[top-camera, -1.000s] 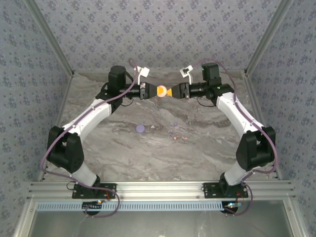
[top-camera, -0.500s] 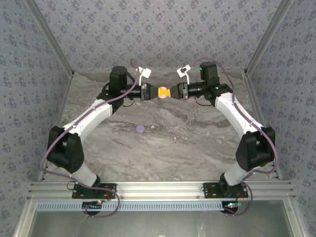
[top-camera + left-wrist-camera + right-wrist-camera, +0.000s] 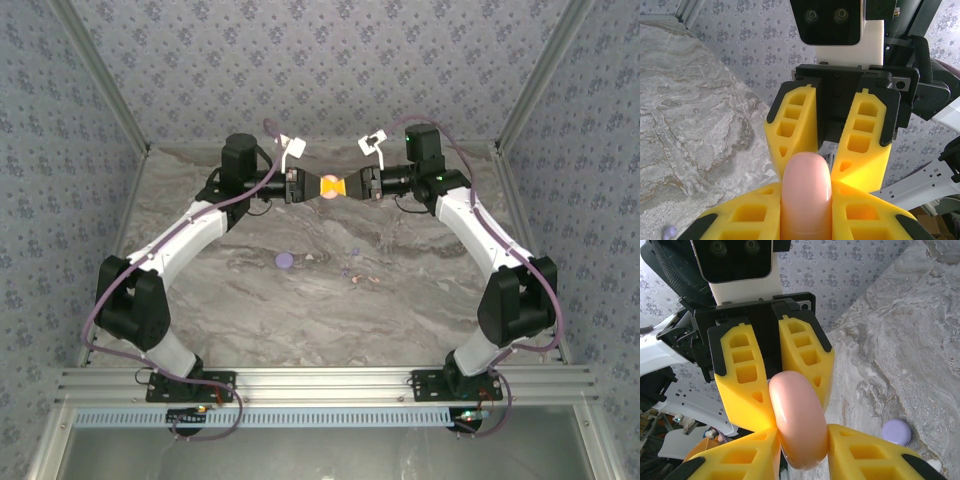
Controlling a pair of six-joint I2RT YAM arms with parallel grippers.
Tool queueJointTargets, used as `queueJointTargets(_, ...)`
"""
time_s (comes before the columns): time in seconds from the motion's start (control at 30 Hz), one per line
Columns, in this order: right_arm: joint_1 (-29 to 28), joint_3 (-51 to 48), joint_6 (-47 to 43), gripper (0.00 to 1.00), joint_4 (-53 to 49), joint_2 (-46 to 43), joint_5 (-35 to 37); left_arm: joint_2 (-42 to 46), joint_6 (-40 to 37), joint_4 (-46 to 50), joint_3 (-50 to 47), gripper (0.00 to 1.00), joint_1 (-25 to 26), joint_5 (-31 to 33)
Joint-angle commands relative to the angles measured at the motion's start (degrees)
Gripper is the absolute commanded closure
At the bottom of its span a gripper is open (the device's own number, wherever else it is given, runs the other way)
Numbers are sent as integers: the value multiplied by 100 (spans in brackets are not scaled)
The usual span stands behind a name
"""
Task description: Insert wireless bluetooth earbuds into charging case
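Note:
A glossy pink charging case hangs in the air over the back of the table, held from both sides. My left gripper is shut on its left end, and the case stands between those yellow fingers. My right gripper comes from the right, and its yellow fingers press both flanks of the case. The earbuds are tiny pale specks lying on the marble table below, in front of the grippers.
A lilac disc lies on the table left of the specks, and this lilac disc is right of the case in the right wrist view. Patterned walls close off the back and sides. An aluminium rail runs along the near edge.
My right gripper has moved a little left onto the case and its jaws have closed in on it. The left gripper and the case have stayed in place.

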State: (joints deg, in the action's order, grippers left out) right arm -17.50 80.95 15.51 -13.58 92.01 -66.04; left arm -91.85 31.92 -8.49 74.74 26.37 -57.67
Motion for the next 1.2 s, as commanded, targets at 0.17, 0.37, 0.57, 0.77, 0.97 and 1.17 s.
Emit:
queueJointTargets(0.17,-10,120,228,78,364,-234,-46,150,-166,-74,190,78,104,-95)
queueJointTargets(0.37,173,-61,635,78,811,-338,159,150,-191,-22,177,67,105,-69)
queueJointTargets(0.57,227,-65,717,78,890,-336,155,130,-187,-12,130,64,105,-34)
queueJointTargets(0.77,185,-74,573,77,726,-324,83,124,-112,-118,145,64,105,8)
queueJointTargets(0.97,123,-34,236,77,332,-329,17,133,-83,-146,155,64,105,12)
queueJointTargets(1.17,86,-11,150,76,228,-317,-27,116,-72,-162,164,69,121,-7)
